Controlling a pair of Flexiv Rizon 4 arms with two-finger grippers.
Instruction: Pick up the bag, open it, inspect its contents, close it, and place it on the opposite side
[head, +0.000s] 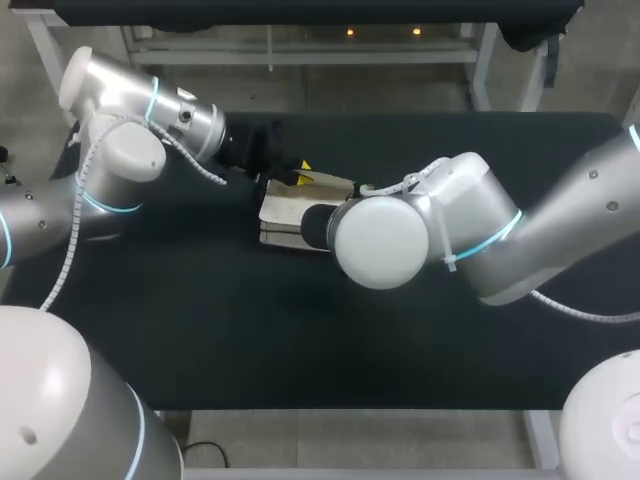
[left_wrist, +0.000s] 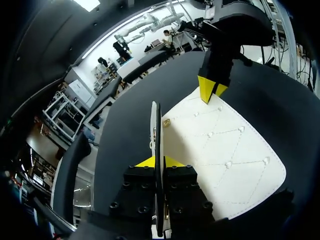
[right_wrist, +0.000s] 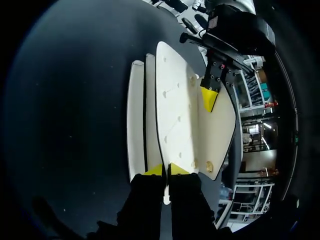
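A white quilted bag (head: 288, 208) lies on the black table (head: 200, 330), its panels spread apart. My left gripper (head: 300, 172) is at the bag's far edge. In the left wrist view it (left_wrist: 159, 164) is shut on a thin upright panel edge (left_wrist: 155, 125), with the quilted panel (left_wrist: 225, 145) spread beside it. My right gripper (right_wrist: 166, 170) is shut on the rim of the quilted panel (right_wrist: 172, 110); in the head view my own right wrist (head: 385, 240) hides it. Each wrist view shows the other gripper at the opposite rim: right gripper (left_wrist: 211, 90), left gripper (right_wrist: 209, 97).
The table stretches bare in front of the bag and to its right (head: 540, 160). My right arm's wrist (head: 480, 235) hangs over the table's middle, and my left arm (head: 130, 130) crosses the far left corner.
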